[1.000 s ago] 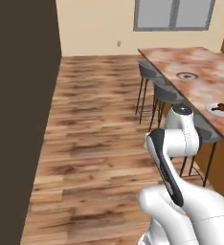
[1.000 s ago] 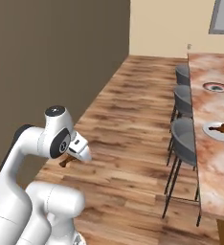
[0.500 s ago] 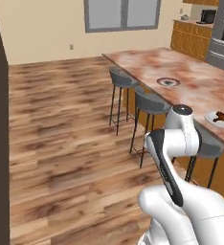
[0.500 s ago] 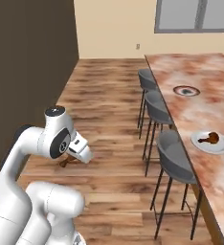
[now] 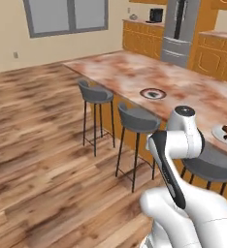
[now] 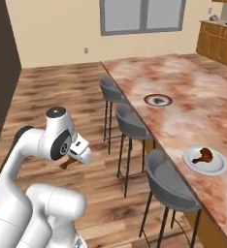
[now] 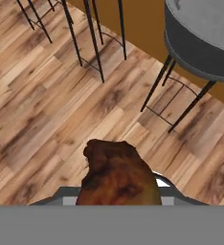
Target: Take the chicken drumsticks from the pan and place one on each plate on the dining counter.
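Two-finger gripper [image 6: 69, 162] clamped on dark brown club-shaped drumstick [image 7: 118, 177], above wooden floor beside marbled reddish-brown dining counter [image 6: 183, 121]. On counter: second drumstick [image 6: 202, 156] on plain white-grey plate [image 6: 205, 161]; dark-rimmed red-ringed plate [image 6: 158, 100] farther along.

The long marbled reddish-brown surface [image 6: 193, 92] carries two plates, well apart. The farther, dark-rimmed plate [image 6: 158, 100] sits near the stool-side edge; the nearer white plate [image 6: 205, 160] bears a brown drumstick [image 6: 203, 155].
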Controlling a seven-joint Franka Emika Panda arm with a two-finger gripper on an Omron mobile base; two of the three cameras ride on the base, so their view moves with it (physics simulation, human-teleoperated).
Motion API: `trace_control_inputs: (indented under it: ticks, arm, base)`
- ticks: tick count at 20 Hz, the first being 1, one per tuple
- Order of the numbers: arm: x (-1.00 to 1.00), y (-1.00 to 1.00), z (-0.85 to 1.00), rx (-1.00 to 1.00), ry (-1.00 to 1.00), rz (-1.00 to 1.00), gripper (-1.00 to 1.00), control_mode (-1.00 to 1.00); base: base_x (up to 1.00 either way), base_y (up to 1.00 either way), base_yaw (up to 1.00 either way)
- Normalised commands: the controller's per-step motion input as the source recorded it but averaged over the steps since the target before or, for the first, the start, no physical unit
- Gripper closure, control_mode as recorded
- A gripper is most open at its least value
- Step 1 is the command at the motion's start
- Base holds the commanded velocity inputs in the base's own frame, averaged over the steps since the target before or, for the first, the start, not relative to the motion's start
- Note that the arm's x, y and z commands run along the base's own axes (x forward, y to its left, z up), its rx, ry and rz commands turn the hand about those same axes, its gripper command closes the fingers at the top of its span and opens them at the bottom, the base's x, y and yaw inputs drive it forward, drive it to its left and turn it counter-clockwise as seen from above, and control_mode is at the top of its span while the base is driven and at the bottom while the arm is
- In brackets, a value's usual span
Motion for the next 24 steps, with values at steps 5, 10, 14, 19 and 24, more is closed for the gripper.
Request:
trace_control_inputs:
  ticks: [5,10,14,19,24]
  arm:
    - [0.0,0.0,0.0,0.0,0.0,0.0,1.0,1.0]
    - [0.0,0.0,0.0,0.0,0.0,0.0,1.0,1.0]
    - [0.0,0.0,0.0,0.0,0.0,0.0,1.0,1.0]
    - [0.0,0.0,0.0,0.0,0.0,0.0,1.0,1.0]
    - [0.0,0.0,0.0,0.0,0.0,0.0,1.0,1.0]
  base:
    - [0.92,0.54,-0.46]
    - [0.9,0.55,-0.46]
    - [0.88,0.52,-0.52]
    - [0.82,0.51,-0.55]
    - [0.82,0.41,-0.49]
